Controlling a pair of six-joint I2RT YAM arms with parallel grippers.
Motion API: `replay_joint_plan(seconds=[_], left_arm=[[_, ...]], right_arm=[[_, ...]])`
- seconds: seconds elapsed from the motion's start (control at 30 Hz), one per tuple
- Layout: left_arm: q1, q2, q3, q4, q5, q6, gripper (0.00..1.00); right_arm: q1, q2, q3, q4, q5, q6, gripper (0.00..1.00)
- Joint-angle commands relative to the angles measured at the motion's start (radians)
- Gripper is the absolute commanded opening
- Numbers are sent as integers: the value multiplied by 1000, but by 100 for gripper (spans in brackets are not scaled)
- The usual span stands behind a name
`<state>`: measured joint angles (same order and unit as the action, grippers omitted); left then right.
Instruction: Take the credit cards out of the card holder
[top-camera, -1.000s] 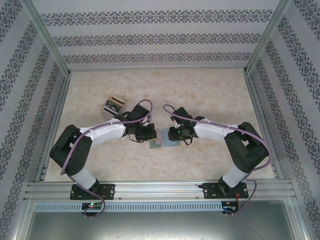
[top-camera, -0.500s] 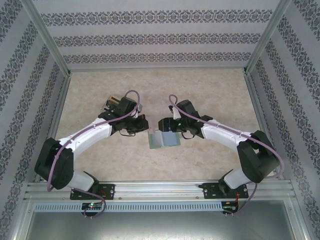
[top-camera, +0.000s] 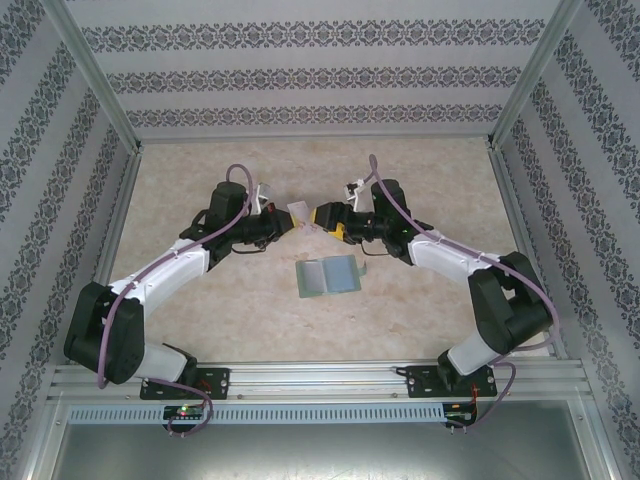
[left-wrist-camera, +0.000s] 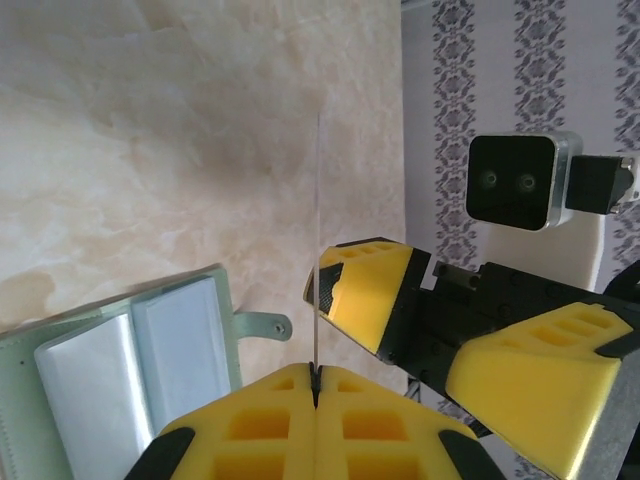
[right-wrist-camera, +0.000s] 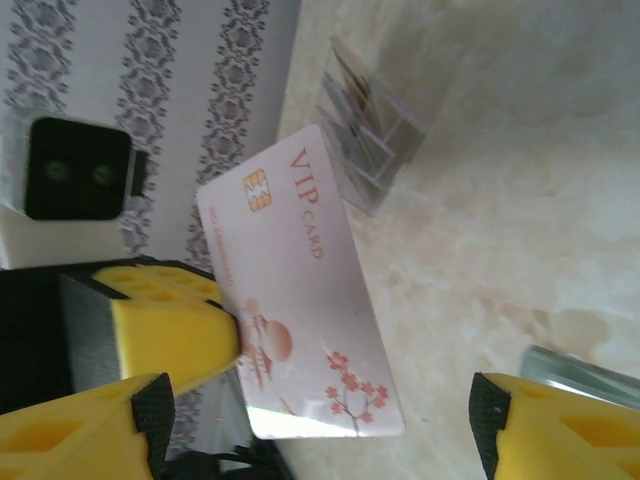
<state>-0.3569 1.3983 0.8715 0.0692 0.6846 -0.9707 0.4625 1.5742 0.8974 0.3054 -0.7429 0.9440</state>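
The left hand (left-wrist-camera: 315, 385) clenches 1 card (right-wrist-camera: 300, 300) aloft beyond the open holder (top-camera: 328, 275); the right hand (top-camera: 324, 215), spread wide beside it, should grip the free end squarely before the left lets go.

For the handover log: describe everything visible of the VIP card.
The VIP card is a thin, flat, pale pink rectangle, plastic by its look, printed with a gold chip, reddish "VIP CARD" lettering, a sun motif and blossom sprigs. It is out of the card holder, held clear of the table. The left gripper is shut on one long edge; from that wrist it shows edge-on. The right gripper stands open beside it, apparently not touching.
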Motion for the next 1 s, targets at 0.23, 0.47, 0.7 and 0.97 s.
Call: replay_joint_plan(seconds=[0.23, 0.47, 0.7, 0.97], left_arm=[[41, -42, -70, 247, 58, -166, 0], [49, -53, -79, 248, 60, -171, 0], [55, -58, -85, 253, 62, -177, 0], [71, -78, -76, 144, 29, -151, 3]], right_arm=[[-7, 72, 33, 352, -120, 315, 60], [-6, 75, 27, 369, -125, 360, 43], [-7, 80, 35, 353, -131, 370, 25], [4, 90, 48, 278, -116, 266, 0]])
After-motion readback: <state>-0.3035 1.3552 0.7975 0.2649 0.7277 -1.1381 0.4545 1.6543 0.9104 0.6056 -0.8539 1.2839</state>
